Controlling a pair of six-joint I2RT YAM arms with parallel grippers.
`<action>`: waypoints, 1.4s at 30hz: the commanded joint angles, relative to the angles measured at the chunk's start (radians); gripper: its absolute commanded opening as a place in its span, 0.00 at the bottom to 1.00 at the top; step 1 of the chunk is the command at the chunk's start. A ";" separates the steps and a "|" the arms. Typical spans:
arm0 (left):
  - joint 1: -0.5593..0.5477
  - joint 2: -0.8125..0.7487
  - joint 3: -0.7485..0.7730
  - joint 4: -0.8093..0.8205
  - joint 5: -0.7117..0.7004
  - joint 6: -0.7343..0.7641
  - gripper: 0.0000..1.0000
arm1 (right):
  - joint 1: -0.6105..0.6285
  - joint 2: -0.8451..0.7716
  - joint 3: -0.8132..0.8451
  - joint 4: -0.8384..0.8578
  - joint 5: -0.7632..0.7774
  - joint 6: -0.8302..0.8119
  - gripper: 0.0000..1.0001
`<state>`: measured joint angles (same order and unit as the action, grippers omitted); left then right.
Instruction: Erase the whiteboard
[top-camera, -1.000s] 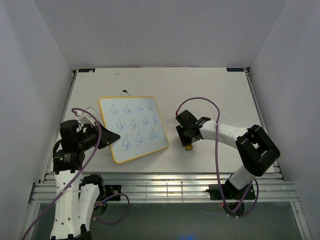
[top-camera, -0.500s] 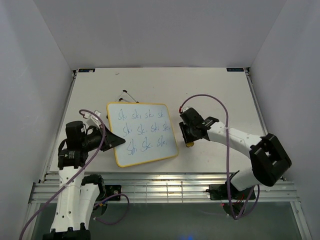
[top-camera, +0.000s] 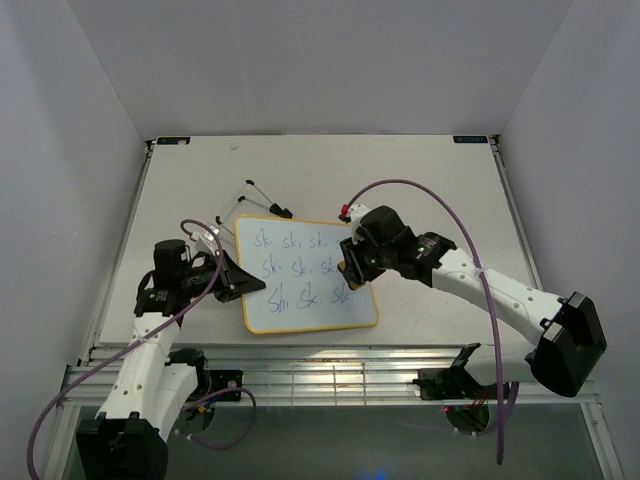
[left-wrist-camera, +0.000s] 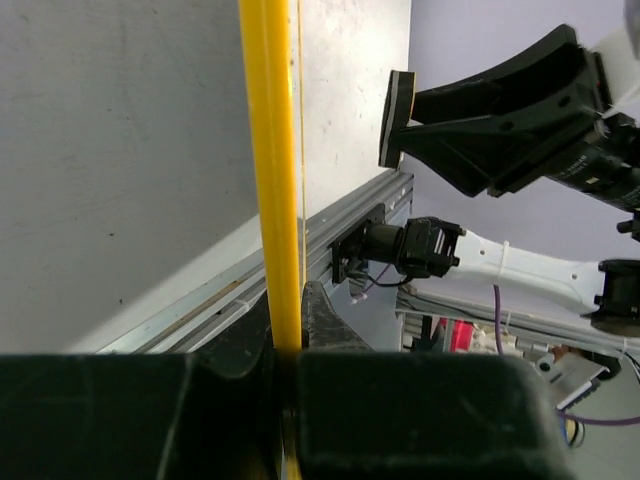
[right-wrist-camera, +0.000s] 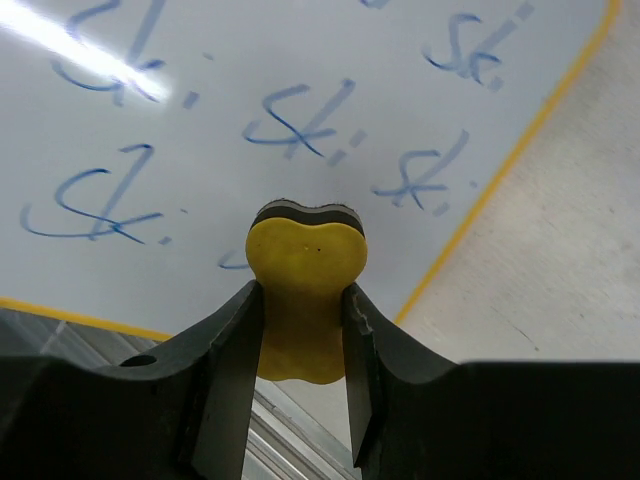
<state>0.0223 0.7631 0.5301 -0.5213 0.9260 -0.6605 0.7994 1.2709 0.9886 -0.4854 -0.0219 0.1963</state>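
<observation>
The left tool (top-camera: 240, 281), clamped on the board's (top-camera: 305, 290) frame, is holding it near the surface's (top-camera: 440, 180) front — it has slid right. The right tool (right-wrist-camera: 303, 300), newly clamped on the eraser (right-wrist-camera: 306, 250), is hovering over the writing — wiping looks ready to start.

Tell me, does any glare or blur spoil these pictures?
Right wrist view: a white streak of glare crosses the whiteboard at upper left; the blue writing is soft, the yellow eraser sharper. Left wrist view: the left tool fills the bottom as a dark blur. Top view: even light, no glare.
</observation>
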 joint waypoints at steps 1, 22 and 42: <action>-0.076 0.025 -0.030 0.216 0.044 -0.050 0.00 | 0.099 0.080 0.103 0.065 -0.056 -0.046 0.32; -0.229 0.165 -0.170 0.451 0.028 -0.102 0.00 | 0.196 0.524 0.542 0.039 -0.142 -0.081 0.32; -0.232 0.151 -0.171 0.446 0.017 -0.097 0.00 | 0.084 0.616 0.453 -0.022 0.002 -0.058 0.31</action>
<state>-0.2020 0.9428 0.3351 -0.1505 0.9527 -0.8276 0.9363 1.8576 1.5169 -0.4370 -0.1051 0.1486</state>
